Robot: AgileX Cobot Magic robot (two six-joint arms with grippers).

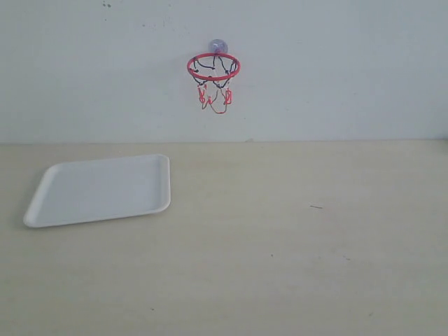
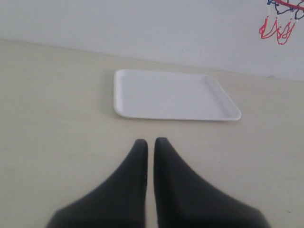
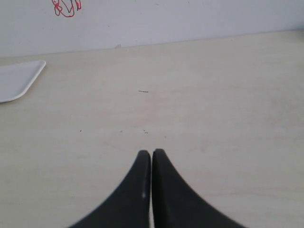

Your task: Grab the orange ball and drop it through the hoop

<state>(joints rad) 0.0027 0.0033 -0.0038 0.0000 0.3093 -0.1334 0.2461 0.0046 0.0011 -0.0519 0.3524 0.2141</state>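
Note:
The hoop (image 1: 213,67) hangs on the back wall by a purplish suction cup (image 1: 218,47), red ring on top, dark and red-pink net below. Part of its net (image 2: 280,21) shows in the left wrist view, and a scrap of red net (image 3: 66,7) in the right wrist view. The orange ball is not in any view. Neither gripper appears in the exterior view. My left gripper (image 2: 150,142) is shut with nothing in it, well above the table short of the tray. My right gripper (image 3: 151,153) is shut and empty over bare table.
A white rectangular tray (image 1: 101,189) lies empty on the left of the beige table (image 1: 294,238); it also shows ahead of the left gripper as the tray (image 2: 171,95), and its corner (image 3: 19,78) in the right wrist view. A small dark speck (image 1: 316,206) lies right of centre.

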